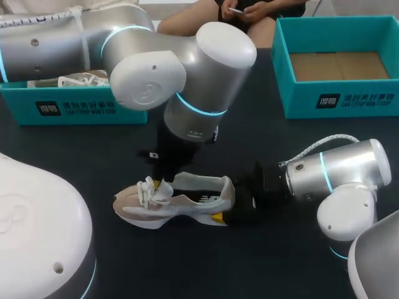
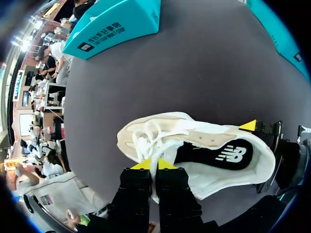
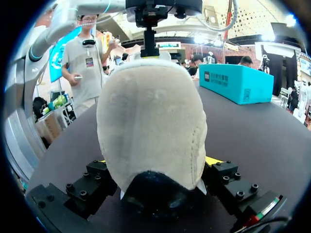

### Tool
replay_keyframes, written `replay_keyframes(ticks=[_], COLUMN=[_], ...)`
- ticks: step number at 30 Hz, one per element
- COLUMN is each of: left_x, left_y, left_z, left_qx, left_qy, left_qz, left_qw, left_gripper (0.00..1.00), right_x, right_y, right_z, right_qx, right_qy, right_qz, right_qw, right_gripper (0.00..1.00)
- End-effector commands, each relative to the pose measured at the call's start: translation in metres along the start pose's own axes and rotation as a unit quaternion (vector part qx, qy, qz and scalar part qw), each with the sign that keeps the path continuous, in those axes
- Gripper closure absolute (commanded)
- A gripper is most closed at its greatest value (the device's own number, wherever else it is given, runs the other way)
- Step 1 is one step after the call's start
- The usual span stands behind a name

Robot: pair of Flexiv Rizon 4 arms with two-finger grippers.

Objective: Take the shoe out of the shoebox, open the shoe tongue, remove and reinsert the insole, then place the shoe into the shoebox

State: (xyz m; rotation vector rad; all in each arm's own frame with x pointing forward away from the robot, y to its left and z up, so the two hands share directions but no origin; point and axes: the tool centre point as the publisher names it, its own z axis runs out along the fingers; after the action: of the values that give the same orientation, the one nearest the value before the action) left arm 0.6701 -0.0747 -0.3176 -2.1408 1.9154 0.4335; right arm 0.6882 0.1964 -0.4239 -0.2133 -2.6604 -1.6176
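Observation:
A beige and white shoe (image 1: pixel 177 200) lies on the dark table (image 1: pixel 262 268), toe toward the left. My left gripper (image 1: pixel 163 180) comes down over its laces. In the left wrist view the left gripper (image 2: pixel 154 164) is shut on the white tongue (image 2: pixel 146 145), and the black insole (image 2: pixel 218 153) lies inside the shoe (image 2: pixel 194 141). My right gripper (image 1: pixel 235 205) is at the heel. In the right wrist view the right gripper (image 3: pixel 158 162) has a finger against each side of the heel (image 3: pixel 150 116), so it grips the shoe.
An empty teal shoebox (image 1: pixel 340 99) stands at the back right. A second teal box (image 1: pixel 68 109) at the back left holds pale items. A white rounded housing (image 1: pixel 37 230) fills the front left corner.

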Motion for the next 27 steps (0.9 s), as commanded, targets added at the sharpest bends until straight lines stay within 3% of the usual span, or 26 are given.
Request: replay_keyframes(ticks=[1,7,22,24,27], left_x=[-0.031,-0.048,-0.063,-0.065,-0.068], left_y=[-0.002,-0.008,-0.011,-0.012,-0.014], left_z=[0.001,0.014,0.065,0.07,0.075], left_qx=[0.002,-0.015,-0.081,-0.086,-0.092], left_qy=[0.044,0.044,0.018,0.017,0.013], left_qz=[-0.012,-0.031,-0.066,-0.071,-0.077], left_qw=[0.999,0.998,0.994,0.994,0.993], left_gripper=[1.0,1.0,1.0,0.95,0.95], right_x=[-0.001,-0.001,-0.001,-0.001,-0.001], right_y=[-0.002,-0.002,-0.002,-0.002,-0.002], right_z=[0.006,0.006,0.006,0.006,0.006], right_qx=[0.002,0.002,0.002,0.002,0.002], right_qy=[-0.001,-0.001,-0.001,-0.001,-0.001], right_qz=[0.001,0.001,0.001,0.001,0.001], right_qw=[1.0,1.0,1.0,1.0,1.0], right_gripper=[1.0,1.0,1.0,1.0,1.0])
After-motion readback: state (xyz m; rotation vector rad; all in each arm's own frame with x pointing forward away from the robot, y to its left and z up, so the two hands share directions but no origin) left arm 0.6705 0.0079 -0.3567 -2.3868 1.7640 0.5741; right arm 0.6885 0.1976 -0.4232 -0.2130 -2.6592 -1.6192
